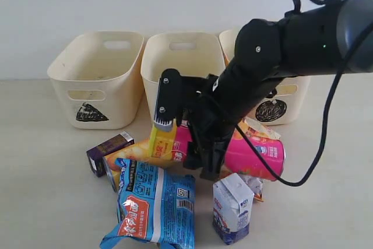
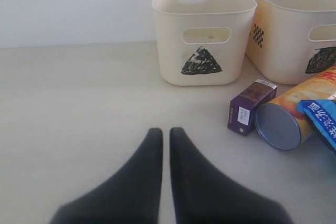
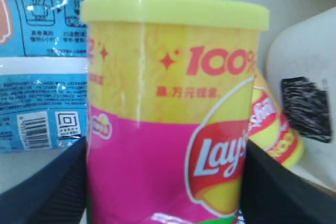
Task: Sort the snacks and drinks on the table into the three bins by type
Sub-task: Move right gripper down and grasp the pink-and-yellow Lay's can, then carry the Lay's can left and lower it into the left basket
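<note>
The pink chip tube (image 1: 250,151) with a yellow lid is held on its side by my right gripper (image 1: 201,151), lifted above the pile. In the right wrist view the black fingers (image 3: 63,182) press both sides of the pink tube (image 3: 168,103). Below it lie the blue bag (image 1: 154,205), the white-and-blue carton (image 1: 232,209), the purple carton (image 1: 109,151) and the orange tube (image 1: 125,162), half under the blue bag. An orange bag (image 1: 259,129) peeks out behind. My left gripper (image 2: 164,132) is shut and empty over bare table, left of the purple carton (image 2: 249,106).
Three cream bins stand in a row at the back: left (image 1: 96,80), middle (image 1: 183,62), right (image 1: 285,106), partly hidden by the right arm. The left wrist view shows two bins (image 2: 202,30) (image 2: 294,24), the orange tube's base (image 2: 278,127) and the blue bag's corner (image 2: 321,121).
</note>
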`<control>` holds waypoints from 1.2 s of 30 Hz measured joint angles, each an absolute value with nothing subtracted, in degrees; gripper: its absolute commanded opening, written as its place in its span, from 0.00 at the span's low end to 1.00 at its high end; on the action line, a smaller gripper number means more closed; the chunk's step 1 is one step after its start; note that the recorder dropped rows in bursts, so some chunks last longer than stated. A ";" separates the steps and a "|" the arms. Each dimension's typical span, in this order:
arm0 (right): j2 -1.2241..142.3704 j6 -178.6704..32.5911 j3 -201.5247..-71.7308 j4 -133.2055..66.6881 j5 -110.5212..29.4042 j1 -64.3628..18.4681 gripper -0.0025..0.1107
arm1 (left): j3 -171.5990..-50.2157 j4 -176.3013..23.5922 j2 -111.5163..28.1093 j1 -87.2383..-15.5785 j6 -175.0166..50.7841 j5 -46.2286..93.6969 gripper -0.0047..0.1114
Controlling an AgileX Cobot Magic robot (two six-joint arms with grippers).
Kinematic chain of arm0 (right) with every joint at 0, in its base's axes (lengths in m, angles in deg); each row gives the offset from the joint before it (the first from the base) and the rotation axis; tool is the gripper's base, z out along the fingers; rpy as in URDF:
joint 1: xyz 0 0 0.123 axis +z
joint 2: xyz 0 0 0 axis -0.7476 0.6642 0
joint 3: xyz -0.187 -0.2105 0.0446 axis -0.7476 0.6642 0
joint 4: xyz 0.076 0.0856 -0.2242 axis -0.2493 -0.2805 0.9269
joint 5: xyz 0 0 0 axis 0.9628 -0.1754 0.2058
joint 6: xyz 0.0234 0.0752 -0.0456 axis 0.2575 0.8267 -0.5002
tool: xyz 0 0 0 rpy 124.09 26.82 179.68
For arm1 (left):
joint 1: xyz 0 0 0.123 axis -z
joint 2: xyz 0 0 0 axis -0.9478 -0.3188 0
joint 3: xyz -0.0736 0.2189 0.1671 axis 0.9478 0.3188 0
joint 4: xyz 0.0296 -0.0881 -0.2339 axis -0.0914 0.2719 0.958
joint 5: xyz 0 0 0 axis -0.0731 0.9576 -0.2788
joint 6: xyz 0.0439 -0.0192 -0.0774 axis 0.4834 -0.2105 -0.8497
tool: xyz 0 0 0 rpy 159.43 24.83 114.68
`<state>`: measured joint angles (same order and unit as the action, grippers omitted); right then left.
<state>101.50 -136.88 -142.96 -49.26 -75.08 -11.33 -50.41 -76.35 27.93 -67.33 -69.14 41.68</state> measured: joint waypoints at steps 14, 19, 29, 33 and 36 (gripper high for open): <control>93.13 -131.66 -148.90 -48.96 -75.67 -10.46 0.02 | -50.41 -76.35 27.93 -67.33 -69.14 41.68 0.07; 93.25 -129.89 -153.14 -48.96 -74.51 -6.11 0.02 | -50.41 -76.35 27.93 -67.33 -69.14 41.68 0.07; 100.52 -127.48 -165.08 -49.17 -65.17 -1.29 0.02 | -50.41 -76.35 27.93 -67.33 -69.14 41.68 0.07; 105.32 -127.82 -171.33 -49.17 -63.74 -0.47 0.02 | -50.41 -76.35 27.93 -67.33 -69.14 41.68 0.07; 109.03 -128.20 -175.65 -49.17 -61.36 -0.36 0.02 | -50.41 -76.35 27.93 -67.33 -69.14 41.68 0.07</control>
